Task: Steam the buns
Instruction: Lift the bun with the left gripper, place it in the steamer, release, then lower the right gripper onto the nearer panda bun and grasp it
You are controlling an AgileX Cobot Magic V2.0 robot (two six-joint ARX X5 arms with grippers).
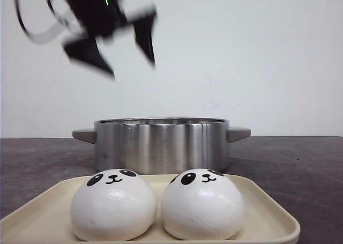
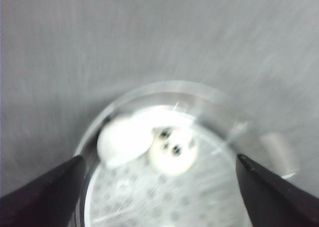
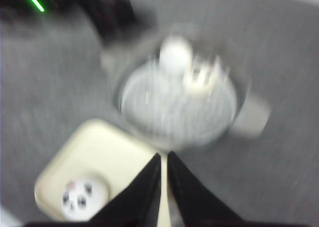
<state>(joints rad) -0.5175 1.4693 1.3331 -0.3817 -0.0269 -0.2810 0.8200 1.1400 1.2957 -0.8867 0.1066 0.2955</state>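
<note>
Two panda-faced buns (image 1: pixel 113 205) (image 1: pixel 202 204) sit side by side on the cream tray (image 1: pixel 268 214) in front of the steel pot (image 1: pixel 161 145), domes up, faces forward. Two more buns (image 2: pixel 124 139) (image 2: pixel 173 148) lie inside the pot, below the left gripper (image 1: pixel 134 67), its jaws spread and empty. The right gripper (image 3: pixel 163 159), jaws nearly together, moves high above the table, off to the side.
</note>
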